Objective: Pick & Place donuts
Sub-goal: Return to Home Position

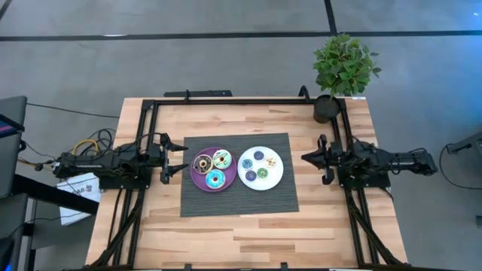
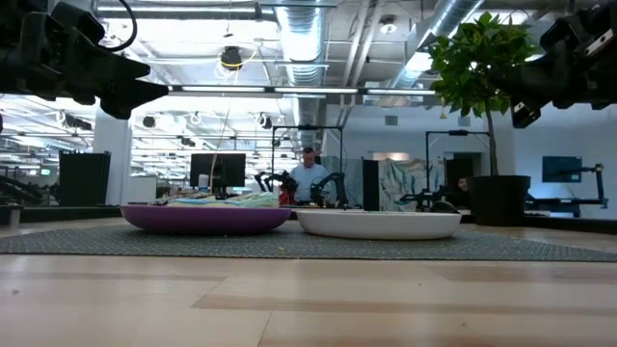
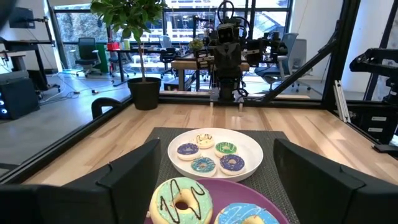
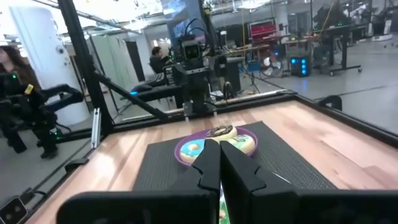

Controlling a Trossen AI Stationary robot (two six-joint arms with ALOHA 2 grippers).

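My left pincer point(image 1: 179, 159), open, and right pincer point(image 1: 305, 158), closed, flank iced toy-ring donuts point(image 1: 215, 179) on a round purple plate point(image 1: 197, 179) and a round white plate point(image 1: 275, 175).

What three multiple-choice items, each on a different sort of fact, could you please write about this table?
1. Where does the potted plant stand?
A. Mid-table, between the arms
B. On the floor
C. At a corner of the table, on the right arm's side

2. How many donuts lie on the white plate?
A. Three
B. Five
C. Eight

3. How do the claws stand?
A. Left claw open, right claw shut
B. Both shut on donuts
C. Left shut, right open

Answers:
1 C: the high view shows its pot at the table corner beside the right arm.
2 B: the left wrist view shows five small rings on that plate.
3 A: the left fingers are spread wide apart, while the right fingers meet with nothing between them.
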